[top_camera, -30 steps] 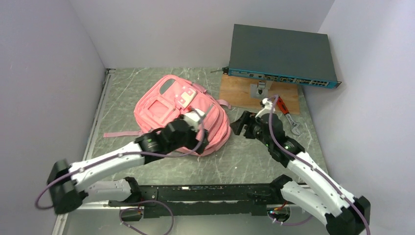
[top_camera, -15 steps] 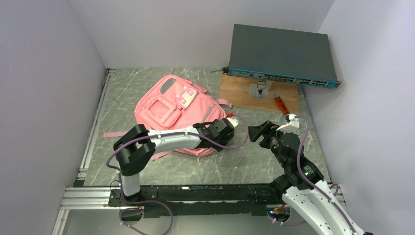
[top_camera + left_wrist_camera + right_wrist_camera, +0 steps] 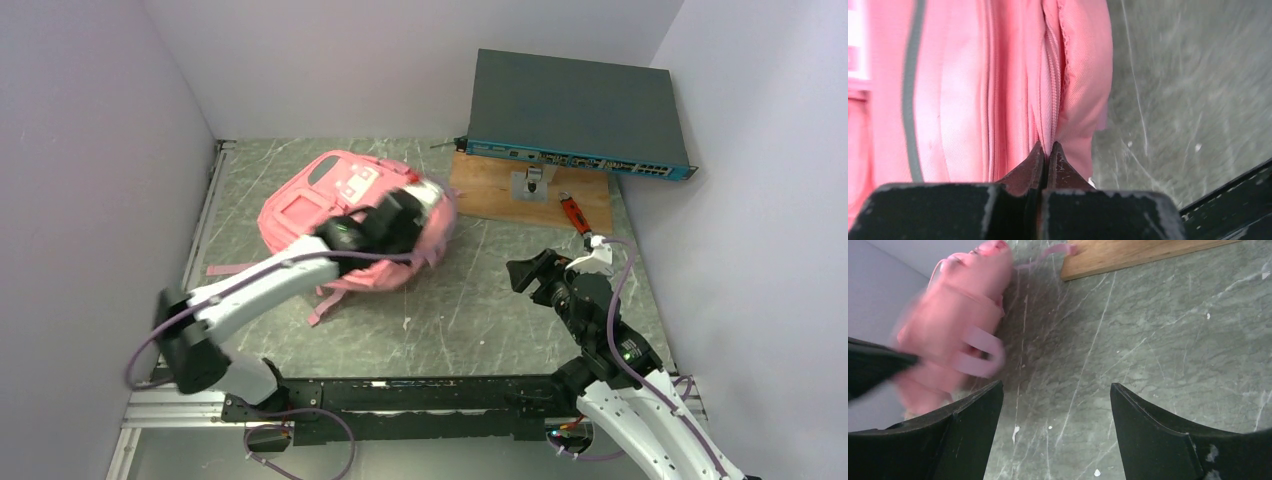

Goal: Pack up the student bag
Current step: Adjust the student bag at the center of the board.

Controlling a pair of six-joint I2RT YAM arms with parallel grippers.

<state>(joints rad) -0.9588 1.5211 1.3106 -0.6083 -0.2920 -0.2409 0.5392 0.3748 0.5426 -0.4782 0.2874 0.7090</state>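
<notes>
1. student bag [image 3: 300,212] lies on the table [image 3: 480,310], left of centre, front pockets up, straps trailing toward the near edge. Its right end is blurred.
2. left gripper [image 3: 1048,150]: fingers pressed together, tips pinching the pink fold beside the zipper line on the bag's right side. In the wrist view, bag fabric fills the area left of the tips and bare table shows on the right.
3. right gripper [image 3: 1055,387]: fingers spread wide, bare table showing between them. Bag sits well apart, off to the left of its left finger, not touching.
4. wooden board [image 3: 500,195] lies near the bag's right end, on the far side.
</notes>
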